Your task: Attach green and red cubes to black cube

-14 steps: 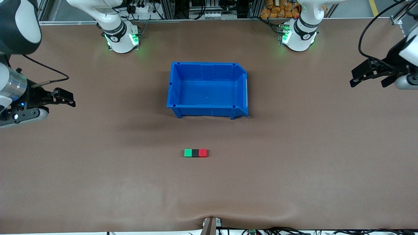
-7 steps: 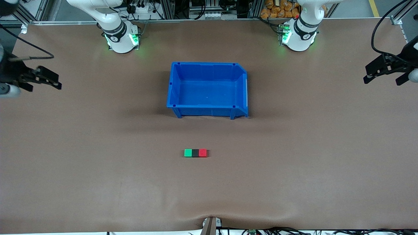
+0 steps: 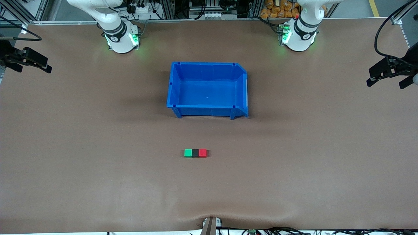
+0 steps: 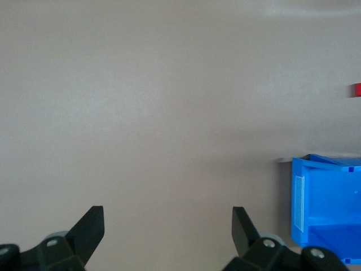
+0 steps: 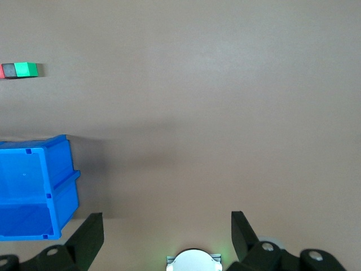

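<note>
On the desk (image 3: 98,182), nearer the front camera than everything else that stands on it:
Cube row: three cubes lie in one straight line, faces touching, flat on the brown surface.
Green cube (image 3: 188,152): at the end of the row toward the right arm's end of the desk, pressed against the black one; it also shows in the right wrist view (image 5: 26,69).
Black cube (image 3: 195,153): in the middle, touching both coloured cubes; in the right wrist view (image 5: 9,70) it sits just beside the green one.
Red cube (image 3: 202,152): at the end toward the left arm's end of the desk, against the black cube; the left wrist view catches only a sliver of it at the picture's edge (image 4: 356,90).
Blue bin (image 3: 243,85): stands open-topped, farther from the front camera than the cube row and well apart from it; nothing lies inside.
Left tool (image 3: 388,75): up in the air over the edge of the desk at the left arm's end, well apart from cubes and bin; its fingers (image 4: 90,226) are spread wide with only bare desk between them.
Right tool (image 3: 28,60): up over the edge at the right arm's end, likewise far from the cubes; fingers (image 5: 89,232) released and wide apart, holding nothing.
Arm bases: both stand along the edge farthest from the front camera, green lights glowing.
</note>
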Controlling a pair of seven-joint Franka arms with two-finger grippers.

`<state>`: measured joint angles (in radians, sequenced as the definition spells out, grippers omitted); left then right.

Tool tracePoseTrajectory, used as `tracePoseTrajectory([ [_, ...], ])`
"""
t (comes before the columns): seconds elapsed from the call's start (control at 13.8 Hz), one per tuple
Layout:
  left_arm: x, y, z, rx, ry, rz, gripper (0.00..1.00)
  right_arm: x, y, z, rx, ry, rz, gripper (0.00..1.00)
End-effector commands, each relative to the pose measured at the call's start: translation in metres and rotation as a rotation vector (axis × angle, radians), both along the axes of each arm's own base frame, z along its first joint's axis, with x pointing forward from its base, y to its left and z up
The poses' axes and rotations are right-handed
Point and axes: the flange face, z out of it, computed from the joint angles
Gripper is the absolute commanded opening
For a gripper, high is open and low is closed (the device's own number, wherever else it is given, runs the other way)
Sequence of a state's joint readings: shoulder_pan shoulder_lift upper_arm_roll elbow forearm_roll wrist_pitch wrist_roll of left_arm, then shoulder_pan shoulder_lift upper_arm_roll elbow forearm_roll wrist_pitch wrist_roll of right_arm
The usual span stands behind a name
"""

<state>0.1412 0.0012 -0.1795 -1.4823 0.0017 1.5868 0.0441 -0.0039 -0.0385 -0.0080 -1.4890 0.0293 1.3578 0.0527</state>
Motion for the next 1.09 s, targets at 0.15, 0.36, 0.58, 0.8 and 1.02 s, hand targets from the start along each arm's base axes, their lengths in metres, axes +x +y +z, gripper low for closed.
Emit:
tracePoseTrajectory([
  [0.15,0.002,-0.008,0.007,-0.007,-0.013,-0.021,1.0,-0.001,-0.003,0.002,-0.001,-0.002,-0.021,1.0],
  [0.36,0.003,-0.006,0.005,-0.007,-0.01,-0.016,1.0,0.004,-0.006,0.0,-0.002,-0.023,-0.027,1.0],
  [0.58,0.008,0.0,-0.003,-0.009,0.006,-0.007,1.0,0.007,-0.007,-0.003,-0.002,-0.026,-0.025,1.0],
  [0.8,0.009,0.004,-0.007,-0.009,0.014,0.001,1.0,0.015,-0.015,-0.008,-0.008,-0.048,-0.032,1.0],
  [1.02,0.004,0.003,-0.002,-0.005,0.011,0.013,1.0,0.016,-0.01,-0.011,-0.007,-0.04,-0.019,1.0],
])
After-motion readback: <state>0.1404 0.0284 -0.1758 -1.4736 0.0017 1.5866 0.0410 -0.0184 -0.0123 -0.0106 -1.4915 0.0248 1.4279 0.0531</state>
